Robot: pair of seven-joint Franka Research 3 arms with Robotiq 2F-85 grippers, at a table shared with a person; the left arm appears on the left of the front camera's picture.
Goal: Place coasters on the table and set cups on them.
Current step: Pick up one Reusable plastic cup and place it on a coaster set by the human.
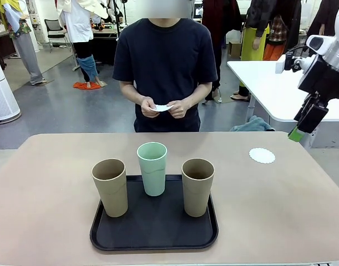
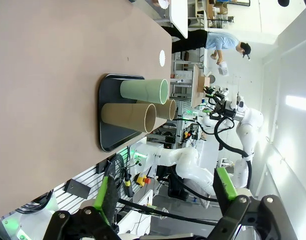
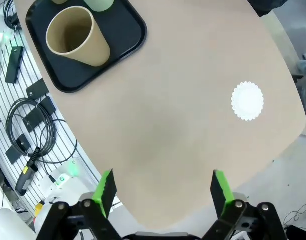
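Note:
Three cups stand on a black tray (image 1: 158, 233): a tan cup (image 1: 109, 187) on the left, a mint green cup (image 1: 152, 168) in the middle, and a second tan cup (image 1: 197, 186) on the right. One white scalloped coaster (image 1: 262, 155) lies on the beige table (image 1: 47, 183) at the far right. The person's hands hold another white coaster (image 1: 162, 107) above the far edge. My right gripper (image 3: 163, 189) hangs open and empty above the table's right end, with the coaster (image 3: 248, 101) below it. My left gripper (image 2: 165, 192) is open and empty, away from the cups (image 2: 142, 91).
A white table (image 1: 269, 83) stands behind the right far corner. My right gripper (image 1: 296, 133) hovers in front of it. The person stands at the middle of the far side. Cables and equipment lie along the robot's side of the table (image 3: 168, 125).

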